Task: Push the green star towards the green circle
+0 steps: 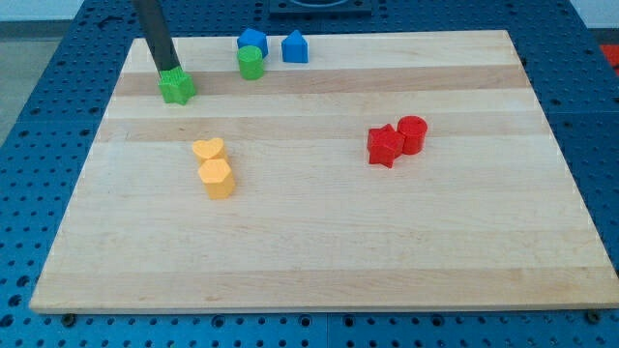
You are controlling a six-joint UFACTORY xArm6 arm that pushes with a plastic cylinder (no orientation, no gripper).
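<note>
The green star (177, 88) lies near the board's top left. The green circle (250, 63) stands to its right and a little higher, touching a blue block (252, 42) behind it. My tip (166, 72) rests at the star's upper left edge, touching it or very nearly so. The rod rises from there to the view's top.
A second blue block (295, 46) sits right of the green circle. A yellow heart (208, 150) and a yellow hexagon (217, 178) lie left of centre. A red star (385, 146) and a red cylinder (412, 134) lie right of centre. The wooden board (319, 251) is edged by blue perforated table.
</note>
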